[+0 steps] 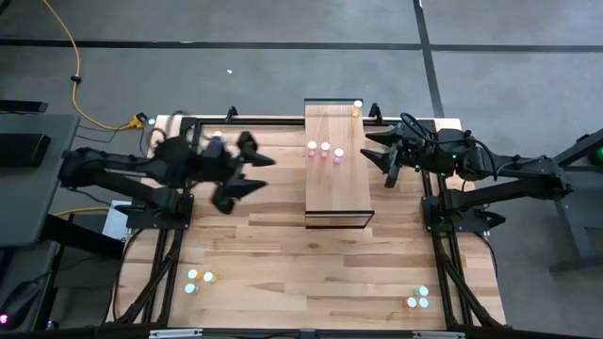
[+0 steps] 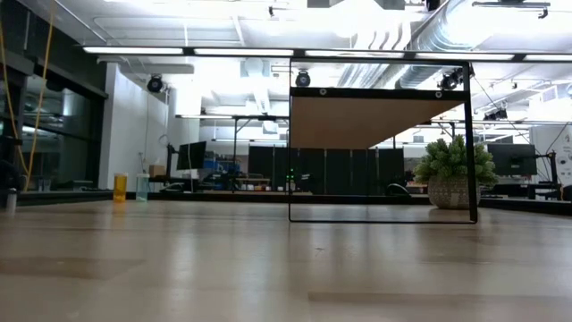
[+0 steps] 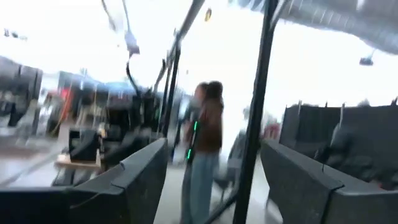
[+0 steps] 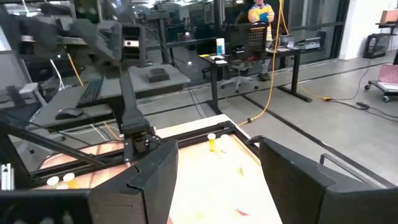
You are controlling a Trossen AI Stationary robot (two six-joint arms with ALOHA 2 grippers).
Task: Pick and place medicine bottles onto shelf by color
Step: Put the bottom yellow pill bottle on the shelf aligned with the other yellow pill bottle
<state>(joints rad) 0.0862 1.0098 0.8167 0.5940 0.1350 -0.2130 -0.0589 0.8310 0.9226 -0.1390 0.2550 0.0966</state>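
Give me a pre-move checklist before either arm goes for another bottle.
1. Left gripper empty, jaws open, left of the shelf: ok.
2. Right gripper empty, jaws open, right of the shelf: ok.
3. Three pink bottles grouped on the shelf: ok.
4. Yellow bottle at the shelf's far end, apart from the pink: ok.
5. Bottles still on the table, near-left three and near-right three: not ok.
6. Those bottles upright: ok.

Two matte black jointed arms, left gripper [image 1: 247, 174] and right gripper [image 1: 383, 157] with flat angular dark fingers, green indicator light near right wrist
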